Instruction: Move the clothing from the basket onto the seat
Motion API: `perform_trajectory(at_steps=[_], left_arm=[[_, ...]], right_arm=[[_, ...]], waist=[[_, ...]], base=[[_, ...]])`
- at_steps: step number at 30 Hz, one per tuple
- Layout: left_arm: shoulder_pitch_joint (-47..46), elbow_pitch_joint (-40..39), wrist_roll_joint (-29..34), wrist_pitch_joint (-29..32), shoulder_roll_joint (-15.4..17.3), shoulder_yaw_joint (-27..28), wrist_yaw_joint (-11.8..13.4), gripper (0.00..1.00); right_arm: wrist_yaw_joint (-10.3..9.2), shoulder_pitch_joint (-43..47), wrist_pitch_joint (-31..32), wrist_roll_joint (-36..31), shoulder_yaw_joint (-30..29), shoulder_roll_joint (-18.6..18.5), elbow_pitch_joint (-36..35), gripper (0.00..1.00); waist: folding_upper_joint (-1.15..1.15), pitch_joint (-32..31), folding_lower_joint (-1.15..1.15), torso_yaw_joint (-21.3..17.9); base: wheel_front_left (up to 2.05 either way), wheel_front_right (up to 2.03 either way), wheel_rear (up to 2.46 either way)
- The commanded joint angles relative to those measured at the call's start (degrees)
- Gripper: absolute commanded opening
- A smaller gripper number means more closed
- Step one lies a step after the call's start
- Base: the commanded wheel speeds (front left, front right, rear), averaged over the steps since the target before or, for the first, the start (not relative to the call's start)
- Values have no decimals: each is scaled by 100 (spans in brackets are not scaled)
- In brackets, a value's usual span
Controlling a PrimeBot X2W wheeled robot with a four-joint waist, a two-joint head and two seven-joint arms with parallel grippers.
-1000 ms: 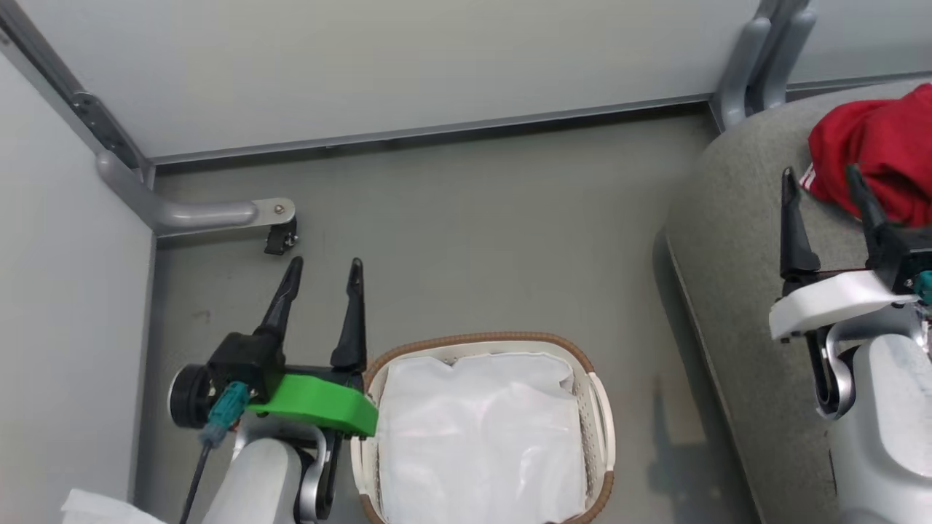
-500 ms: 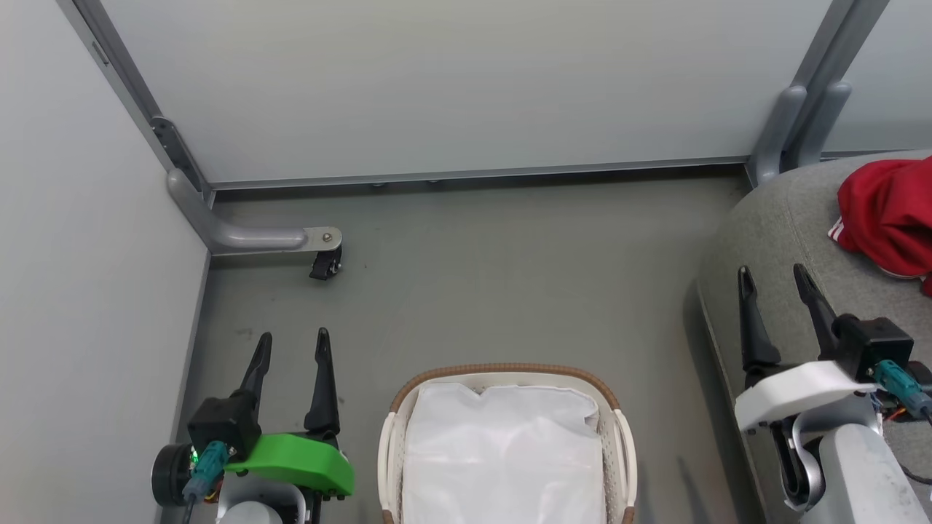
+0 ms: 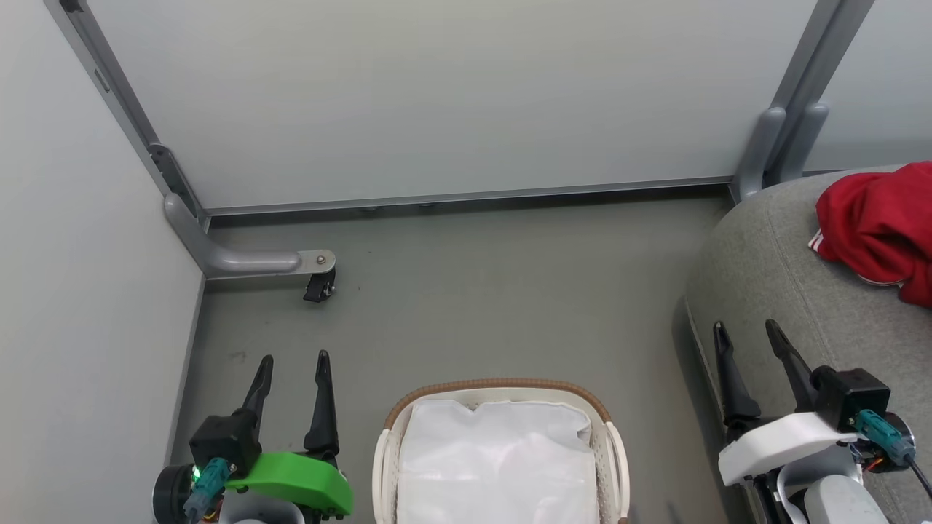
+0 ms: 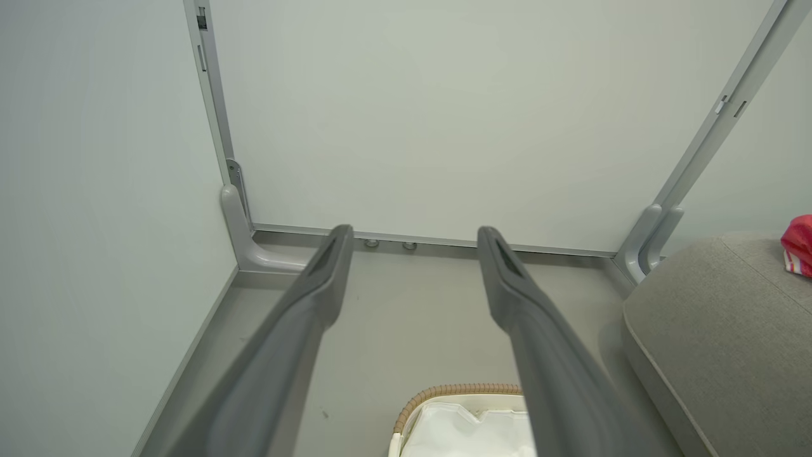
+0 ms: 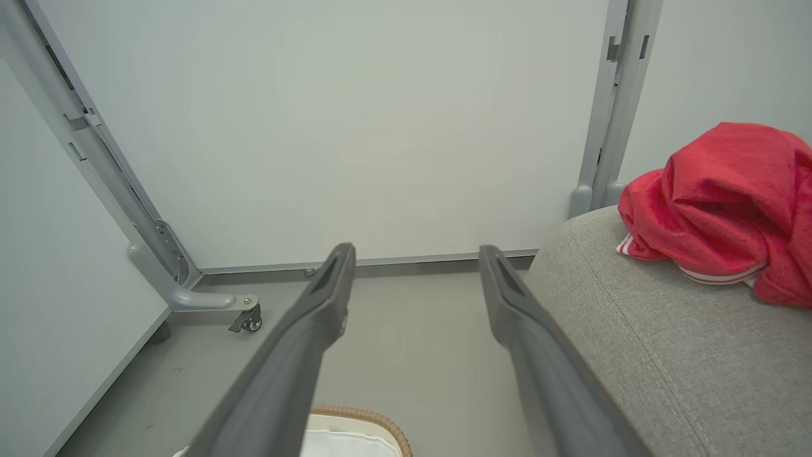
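Grey flooring [image 3: 473, 291] is seen around the basket [image 3: 501, 383]; the clothing [image 3: 877, 225] is heaped on the seat [image 3: 772, 291], judged soft, light (best pinched at a fold). Left gripper [image 3: 293, 356] and right gripper [image 3: 745, 325] are spread, empty.

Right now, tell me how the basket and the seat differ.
The basket is small, white with a brown rim; the seat is large and grey. The basket holds a white liner; the seat carries the red clothing. Both stand on the floor.
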Motion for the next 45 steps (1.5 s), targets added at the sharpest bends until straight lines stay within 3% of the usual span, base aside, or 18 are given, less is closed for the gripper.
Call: perform_trajectory(at_steps=[1, 24, 25, 29, 45], left_arm=[[63, 12, -30, 5, 12, 0, -16, 100], [55, 111, -186, 5, 11, -66, -101, 100], [2, 97, -145, 1, 1, -57, -93, 0], [35, 241, -223, 20, -4, -48, -97, 0], [-28, 105, -1809, 437, 37, 295, -225, 0]], right_arm=[[-8, 108, -25, 3, 29, -24, -30, 100], [-8, 184, -25, -122, 55, -22, 29, 100], [0, 89, 0, -83, 65, 1, 22, 0], [0, 110, 51, 8, 47, 46, 189, 0], [-1, 81, 493, 1728, -33, 31, 88, 0]], waist=[[0, -20, 0, -19], [0, -55, 0, 4], [0, -54, 0, 4], [0, -55, 0, 1], [0, -63, 0, -74]], base=[[0, 0, 0], [0, 0, 0], [0, 0, 0], [0, 0, 0], [0, 0, 0]])
